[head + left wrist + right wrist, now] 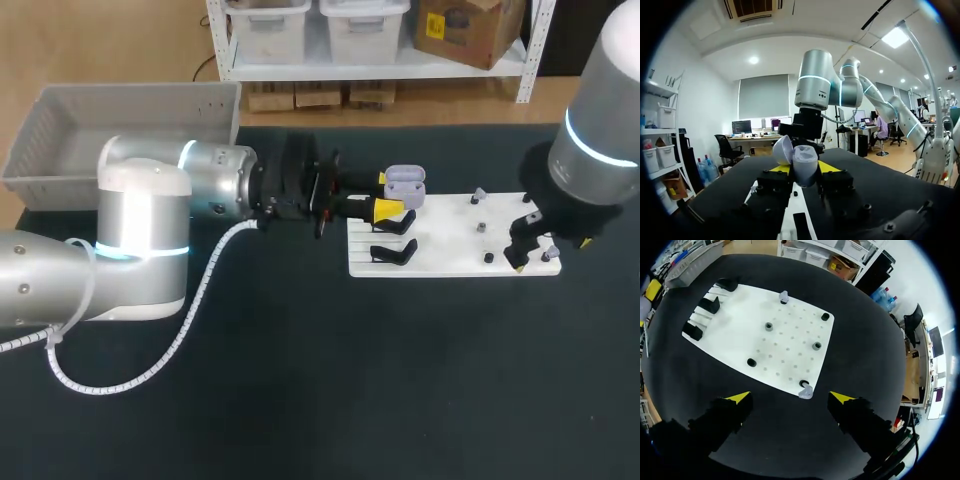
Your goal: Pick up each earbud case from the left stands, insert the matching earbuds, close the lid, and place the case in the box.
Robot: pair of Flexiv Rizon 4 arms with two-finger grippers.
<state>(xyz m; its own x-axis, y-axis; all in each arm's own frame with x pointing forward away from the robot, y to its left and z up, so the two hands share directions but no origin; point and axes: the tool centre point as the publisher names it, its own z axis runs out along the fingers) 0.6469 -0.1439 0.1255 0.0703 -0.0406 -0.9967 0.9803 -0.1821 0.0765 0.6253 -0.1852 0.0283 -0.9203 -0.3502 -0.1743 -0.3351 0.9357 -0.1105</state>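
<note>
My left claw (pixel 386 195) is pinched onto the lavender earbud case (pixel 405 185) from both sides, at the stand end of the white board (pixel 450 245). Its lid is tipped open, which I judge keeps it ready for loading. My right claw (pixel 790 398) hangs spread wide and empty just over a loose earbud (pixel 805 392) at the board's edge, probably the first to go in. The box (pixel 130 95) sits at the bench's far left corner.

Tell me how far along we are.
Done: nothing boxed; the box looks empty. In hand: left jaws grip the open case; right jaws hang open above an earbud. Left: insert earbuds, close, box it.
</note>
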